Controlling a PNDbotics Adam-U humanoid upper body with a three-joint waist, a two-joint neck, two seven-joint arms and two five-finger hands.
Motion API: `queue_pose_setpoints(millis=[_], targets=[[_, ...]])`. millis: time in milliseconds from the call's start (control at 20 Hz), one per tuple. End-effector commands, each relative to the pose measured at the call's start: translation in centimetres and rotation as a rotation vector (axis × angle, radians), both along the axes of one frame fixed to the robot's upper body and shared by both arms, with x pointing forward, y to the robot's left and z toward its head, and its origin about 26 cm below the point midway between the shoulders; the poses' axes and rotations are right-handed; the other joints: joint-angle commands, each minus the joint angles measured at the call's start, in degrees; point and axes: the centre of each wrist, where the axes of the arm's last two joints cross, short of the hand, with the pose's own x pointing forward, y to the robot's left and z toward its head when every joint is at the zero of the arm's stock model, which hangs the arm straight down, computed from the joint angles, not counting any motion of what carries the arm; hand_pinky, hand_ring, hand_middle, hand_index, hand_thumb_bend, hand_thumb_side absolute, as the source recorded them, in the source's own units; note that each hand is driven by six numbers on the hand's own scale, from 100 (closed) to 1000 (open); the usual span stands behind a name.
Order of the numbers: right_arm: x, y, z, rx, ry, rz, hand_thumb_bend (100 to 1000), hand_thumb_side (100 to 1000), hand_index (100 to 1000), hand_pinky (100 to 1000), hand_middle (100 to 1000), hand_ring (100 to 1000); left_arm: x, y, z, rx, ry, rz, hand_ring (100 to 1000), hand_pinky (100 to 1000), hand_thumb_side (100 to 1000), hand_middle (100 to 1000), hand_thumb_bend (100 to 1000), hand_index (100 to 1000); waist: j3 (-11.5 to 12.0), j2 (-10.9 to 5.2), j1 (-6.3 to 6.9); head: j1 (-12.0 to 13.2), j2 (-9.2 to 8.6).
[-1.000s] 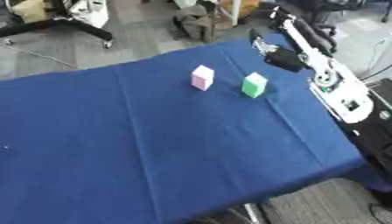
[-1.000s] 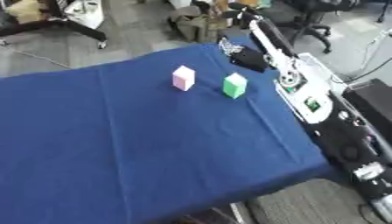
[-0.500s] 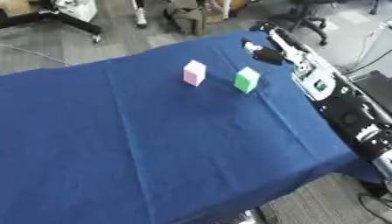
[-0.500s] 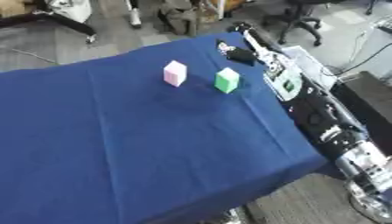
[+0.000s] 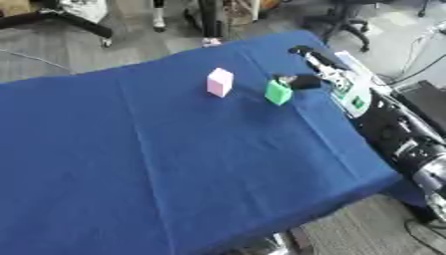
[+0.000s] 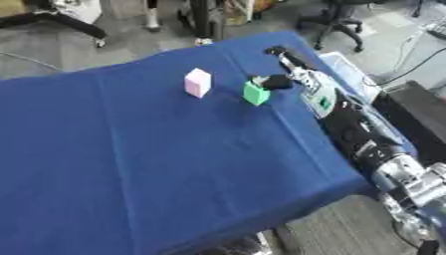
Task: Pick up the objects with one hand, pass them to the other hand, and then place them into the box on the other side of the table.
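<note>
On the table, far right: action zone, right arm reaching in along the right edge.
table: blue cloth point(image 5: 174, 164), lies askew in both eye views, far edge toward the top.
green block point(image 5: 278, 92): upright on the cloth, far right part of the table, just beside the right hand.
pink block point(image 5: 219, 82): upright on the cloth, left of the green block, near it but apart; nothing touches it.
right hand point(image 5: 300, 81): black, at the right side of the green block, touching or almost touching it; contact too blurred to confirm. It is open, neither grasping nor clenched.
right arm point(image 6: 357, 134): black with white and silver segments, runs from the lower right corner up along the table's right edge to the hand.
left hand: in neither view.
floor: grey, chair bases point(image 5: 52, 17) beyond the far edge.
</note>
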Motion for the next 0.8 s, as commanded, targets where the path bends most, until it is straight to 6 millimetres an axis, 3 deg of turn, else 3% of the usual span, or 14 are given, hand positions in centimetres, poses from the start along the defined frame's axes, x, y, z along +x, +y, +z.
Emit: queue_pose_setpoints(millis=[50, 400, 800], targets=[[0.3, -0.8, 1.7, -0.052, -0.007, -0.002, 355, 478, 990, 917, 995, 1000, -0.1, -0.1, 0.6, 0.011, -0.022, -0.01, 890, 834, 705, 752, 597, 760, 0.29, -0.28, -0.25, -0.97, -0.15], [0.2, -1.5, 1.3, -0.024, 0.003, -0.046, 316, 500, 988, 910, 991, 1000, -0.2, -0.3, 0.9, 0.027, -0.033, -0.025, 890, 834, 709, 752, 595, 760, 1.76, 0.57, -0.75, -2.35, -0.15], [-0.4, -2.5, -0.2, 0.026, 0.034, -0.107, 279, 516, 986, 898, 983, 994, -0.2, -0.3, 1.1, 0.035, -0.037, -0.032, 889, 835, 710, 752, 594, 759, 2.6, 1.01, -1.15, -2.24, -0.15]])
